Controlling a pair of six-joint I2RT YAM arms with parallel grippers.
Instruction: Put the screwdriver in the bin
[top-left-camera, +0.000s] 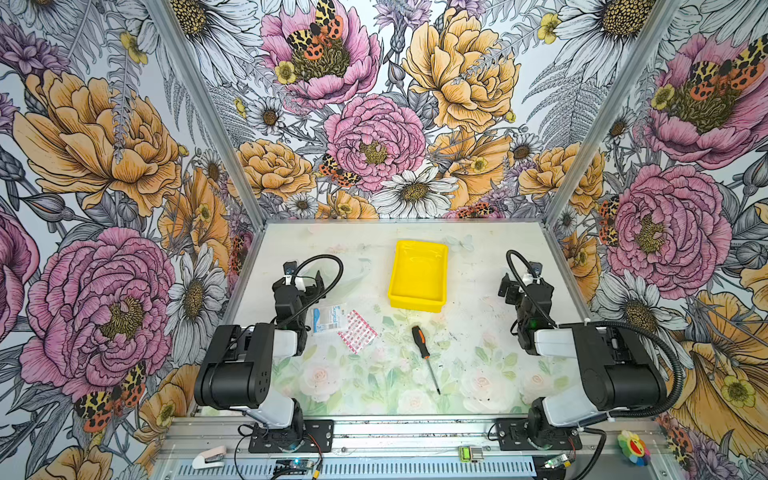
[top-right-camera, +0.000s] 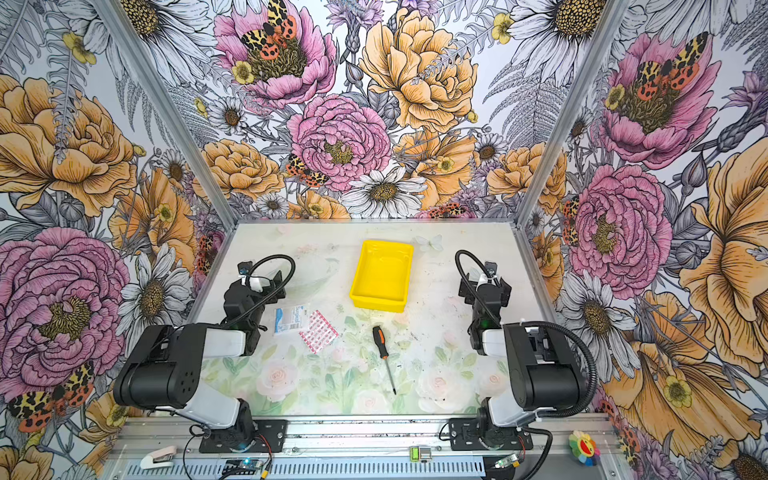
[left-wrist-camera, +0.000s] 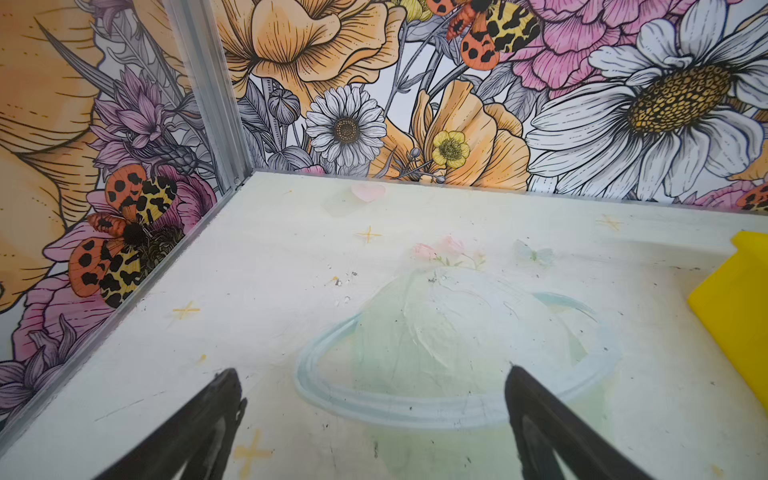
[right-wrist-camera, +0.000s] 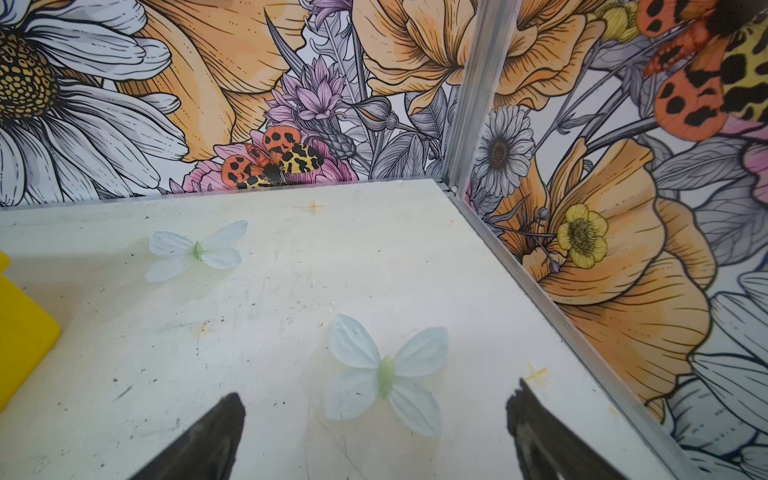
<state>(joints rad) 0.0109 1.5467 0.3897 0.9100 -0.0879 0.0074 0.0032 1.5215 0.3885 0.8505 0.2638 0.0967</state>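
The screwdriver (top-left-camera: 424, 353), lying behind the released, empty left gripper (left-wrist-camera: 372, 372) and right gripper (right-wrist-camera: 376, 395), could be rolled aside if grazed.

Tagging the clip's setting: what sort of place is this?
Probably a lab robot cell: left arm and right arm bolted to a metal rail, and flower-print walls boxing in a small table.

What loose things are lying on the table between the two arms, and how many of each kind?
Bins: 1, the yellow bin
Screwdrivers: 1, the screwdriver
Flat packets: 2, the blue-and-white packet and the red-and-white packet
Total: 4
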